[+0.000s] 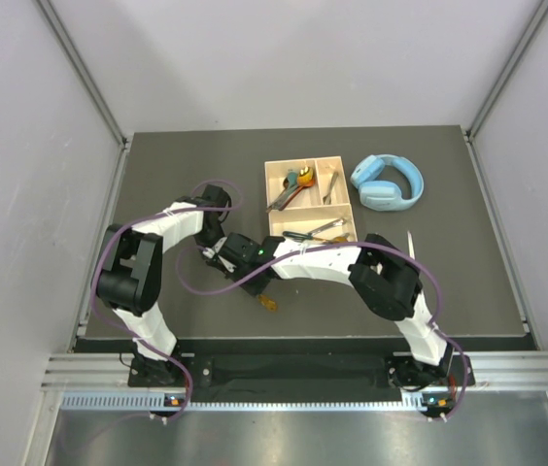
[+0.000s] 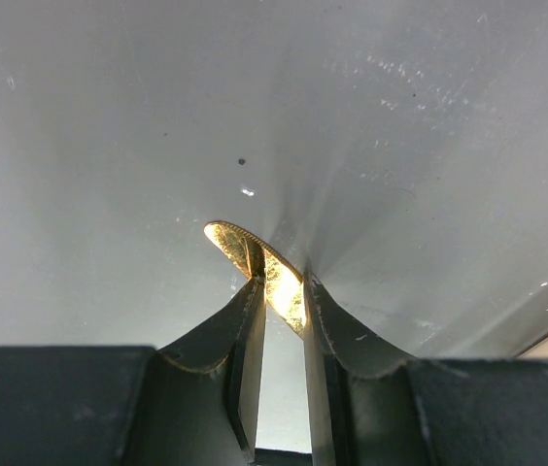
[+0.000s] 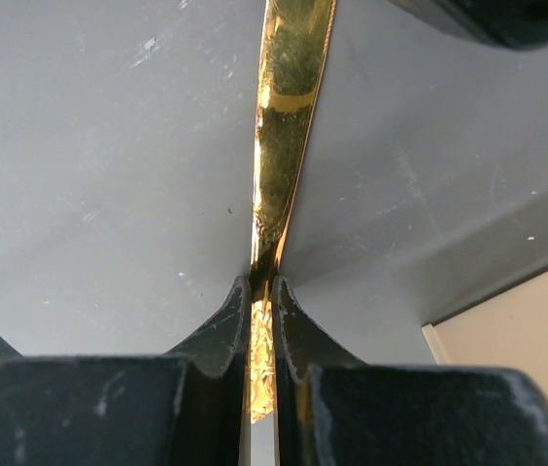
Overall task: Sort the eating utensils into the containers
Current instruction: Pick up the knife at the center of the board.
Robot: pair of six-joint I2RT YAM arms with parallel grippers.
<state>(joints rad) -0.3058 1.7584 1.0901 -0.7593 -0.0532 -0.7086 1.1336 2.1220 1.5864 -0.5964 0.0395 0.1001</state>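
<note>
Upper centre: cream rectangular tray (image 1: 267, 194) with coloured spoons (image 1: 298, 179) in its left section, dark-and-silver cutlery (image 1: 318, 233) in the lower. Clamped on one shiny gold spoon (image 3: 289, 116): right gripper (image 3: 261, 291).

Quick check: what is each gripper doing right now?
Left gripper: part open at the end of a gold utensil.
Right gripper: closed on the handle of a gold utensil.

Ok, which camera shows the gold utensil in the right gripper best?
Right wrist: the gold utensil runs up the frame, clamped in the right gripper. Left wrist shows only a short gold end at the left gripper, possibly the same piece. From the top view it is mostly hidden where the two wrists meet.
</note>
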